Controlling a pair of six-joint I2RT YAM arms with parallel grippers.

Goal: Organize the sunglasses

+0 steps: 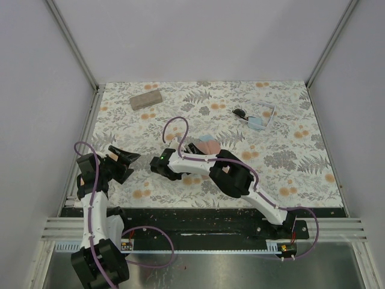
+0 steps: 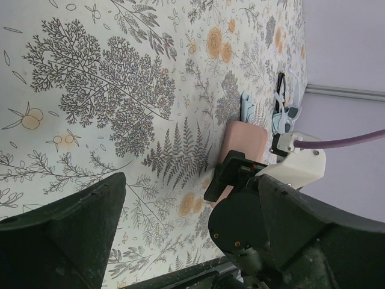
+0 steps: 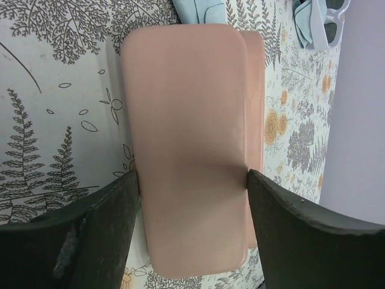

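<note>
The sunglasses (image 1: 240,112) lie at the upper right of the tabletop (image 1: 313,174), well apart from both arms. The right pincer (image 3: 192,180) clasps the pink case (image 3: 186,108) by its long sides. The left pincer (image 1: 126,154) gapes wide, holding nothing.

I see the tablecloth (image 1: 289,162) cream, printed with grey ferns and orange blooms; pink case (image 3: 186,150); tan case (image 1: 146,99); light blue cloth (image 1: 257,123); black sunglasses (image 1: 240,112); white-framed sunglasses (image 1: 269,111), dark lenses.
</note>
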